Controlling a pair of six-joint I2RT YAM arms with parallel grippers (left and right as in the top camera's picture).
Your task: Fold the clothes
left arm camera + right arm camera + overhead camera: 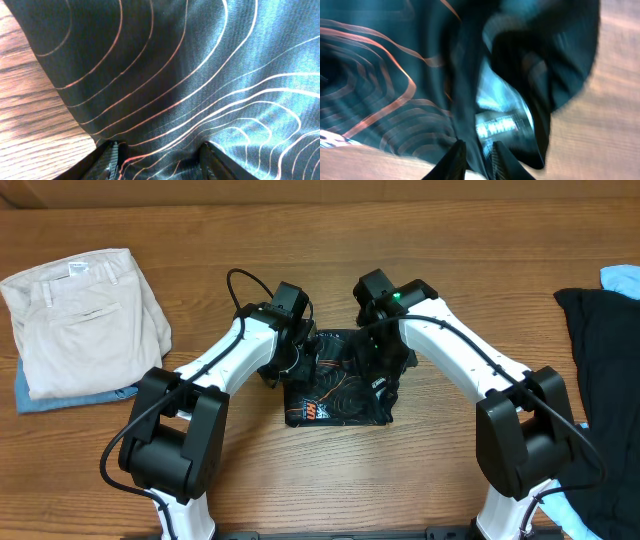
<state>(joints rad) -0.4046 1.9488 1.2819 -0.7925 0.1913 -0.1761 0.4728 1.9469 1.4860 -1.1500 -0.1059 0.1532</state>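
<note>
At table [330,240] centre sat the sports top [340,408], a black bunched-up square with orange contour lines and a red-white logo at its near-left corner. Both arms met over its far half.

Left gripper [161,161]: on the top's left side. Wrist cam was filled with black fabric and orange lines. Both fingers [112,159] stood apart at the bottom edge, with cloth filling the gap between them. Couldn't tell whether it was clamping or just resting on it. Bare wood showed to the left of the cloth.

Right gripper [477,161]: over the top's right side. Wrist cam was blurred, but the fingertips sat close together with nothing pinched between them, and it was opening. Fabric lay in loose folds beyond the fingers, with wood visible at the right.

Well left of the top: beige trousers [85,320], folded, lying on a blue cloth [60,398] that stuck out underneath.

Well right of the top: a plain black garment [605,380] spread at the table edge, with a light-blue piece [622,278] touching its far corner.
</note>
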